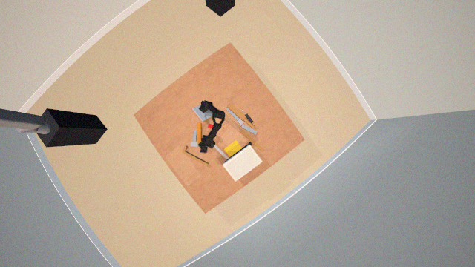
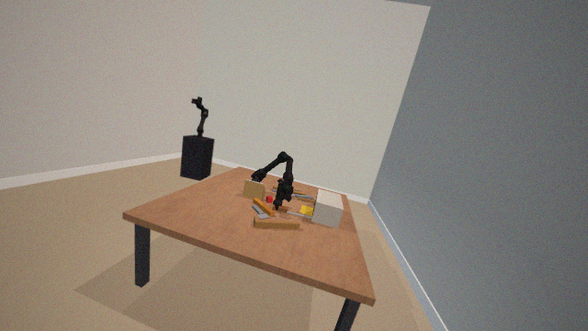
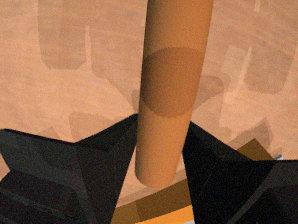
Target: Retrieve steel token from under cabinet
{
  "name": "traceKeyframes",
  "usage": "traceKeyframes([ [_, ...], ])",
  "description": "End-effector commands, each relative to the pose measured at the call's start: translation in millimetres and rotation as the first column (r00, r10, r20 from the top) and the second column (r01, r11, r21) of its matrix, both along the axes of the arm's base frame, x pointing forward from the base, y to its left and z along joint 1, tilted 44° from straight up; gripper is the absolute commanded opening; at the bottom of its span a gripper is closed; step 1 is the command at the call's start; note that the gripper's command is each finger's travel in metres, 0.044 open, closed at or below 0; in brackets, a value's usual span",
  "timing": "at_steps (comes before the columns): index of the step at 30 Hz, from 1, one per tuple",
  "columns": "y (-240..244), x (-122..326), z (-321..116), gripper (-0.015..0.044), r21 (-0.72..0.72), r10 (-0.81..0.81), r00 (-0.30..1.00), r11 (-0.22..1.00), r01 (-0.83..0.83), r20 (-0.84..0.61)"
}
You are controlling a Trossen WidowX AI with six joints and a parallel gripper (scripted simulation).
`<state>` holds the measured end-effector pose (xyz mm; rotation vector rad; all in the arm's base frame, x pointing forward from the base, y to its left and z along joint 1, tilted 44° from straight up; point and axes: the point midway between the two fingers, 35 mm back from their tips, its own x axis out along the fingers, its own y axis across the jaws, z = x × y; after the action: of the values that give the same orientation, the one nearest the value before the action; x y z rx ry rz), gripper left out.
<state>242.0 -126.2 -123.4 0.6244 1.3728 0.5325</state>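
Note:
My gripper [image 3: 160, 121] [image 1: 203, 147] [image 2: 277, 204] is shut on the brown cylindrical handle [image 3: 174, 43] of a tool. The handle lies along the table top, and a pale grey blade [image 1: 220, 151] continues from its far end towards the cabinet. The white cabinet [image 1: 243, 163] [image 2: 328, 209] stands on the table. The yellow marked area [image 1: 233, 147] [image 2: 306, 210] lies in front of it. The steel token does not show in any view.
An orange bar [image 1: 199, 133], a small red cube [image 1: 210, 126] and a brown L-shaped strip [image 1: 195, 156] lie near my gripper. Grey and wooden tools [image 1: 241, 121] lie beyond the arm. A wooden block [image 2: 277, 223] and a tan box [image 2: 254, 189] also sit on the table.

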Motion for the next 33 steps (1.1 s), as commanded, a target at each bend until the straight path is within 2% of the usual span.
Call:
traceKeyframes([
  [1, -1, 8, 1, 0.0000, -0.002, 0.000, 1.000, 1.000, 0.000, 0.006],
  [33, -5, 50, 5, 0.0000, -0.002, 0.003, 1.000, 1.000, -0.003, 0.011],
])
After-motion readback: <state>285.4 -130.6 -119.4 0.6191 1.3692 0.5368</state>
